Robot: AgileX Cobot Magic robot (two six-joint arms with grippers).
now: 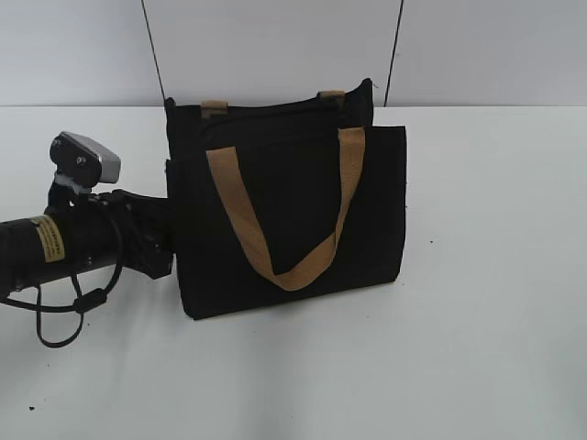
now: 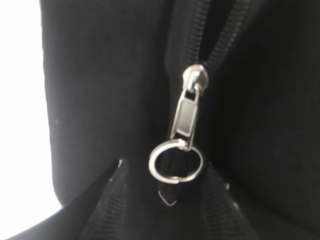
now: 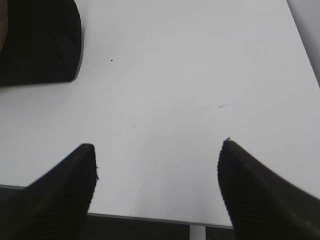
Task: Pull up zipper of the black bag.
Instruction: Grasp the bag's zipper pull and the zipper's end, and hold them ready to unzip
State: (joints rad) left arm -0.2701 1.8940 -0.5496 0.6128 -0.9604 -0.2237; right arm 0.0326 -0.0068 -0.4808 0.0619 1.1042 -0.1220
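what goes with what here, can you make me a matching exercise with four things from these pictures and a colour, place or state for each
Things:
1. strap handle
2. pull tab
3. right pincer
4. black bag

Descriptions:
A. silver metal, with a ring hanging from its lower end
B. tan, hanging in a V down the bag's front
C. standing on the white table
D. fingers spread wide over bare table, holding nothing

Pairs: 1-B, 2-A, 3-D, 4-C
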